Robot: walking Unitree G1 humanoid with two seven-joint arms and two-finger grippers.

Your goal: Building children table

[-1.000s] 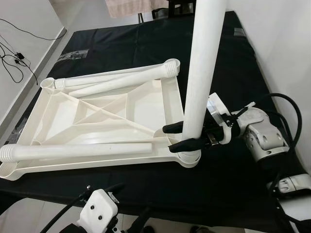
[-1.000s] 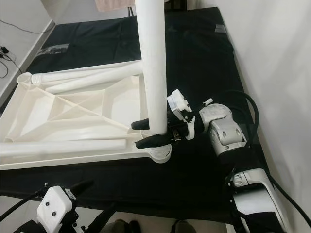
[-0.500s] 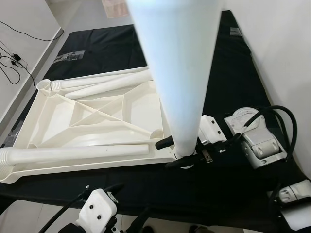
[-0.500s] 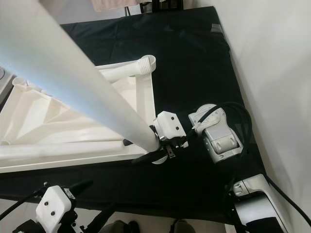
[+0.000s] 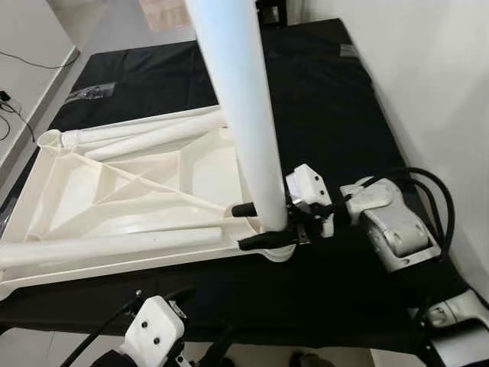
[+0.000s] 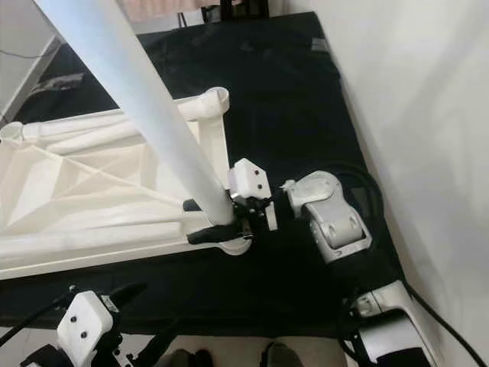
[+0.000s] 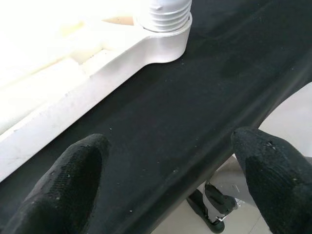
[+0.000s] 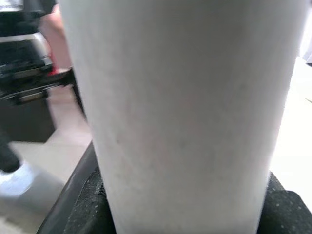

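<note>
White table leg (image 6: 145, 99) standing tilted in corner socket (image 6: 229, 243) of upturned white tabletop (image 6: 92, 191) on black cloth (image 6: 298, 99). Right gripper (image 6: 200, 222) clamped around leg's lower end, black fingers (image 6: 205, 236) either side. Left gripper (image 6: 134, 294) at bottom edge.

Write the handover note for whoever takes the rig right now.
Right gripper: jaws shut on the upright leg, low down, just above the corner socket.
Left gripper: open, idle, hovering over the black cloth at the near edge.
Tabletop lies upside down on the cloth; three loose legs lie on it.
Done: one leg standing in the near right socket; whether it is fully seated cannot be told.
Left: seat it firmly, then fit the other three legs.
</note>
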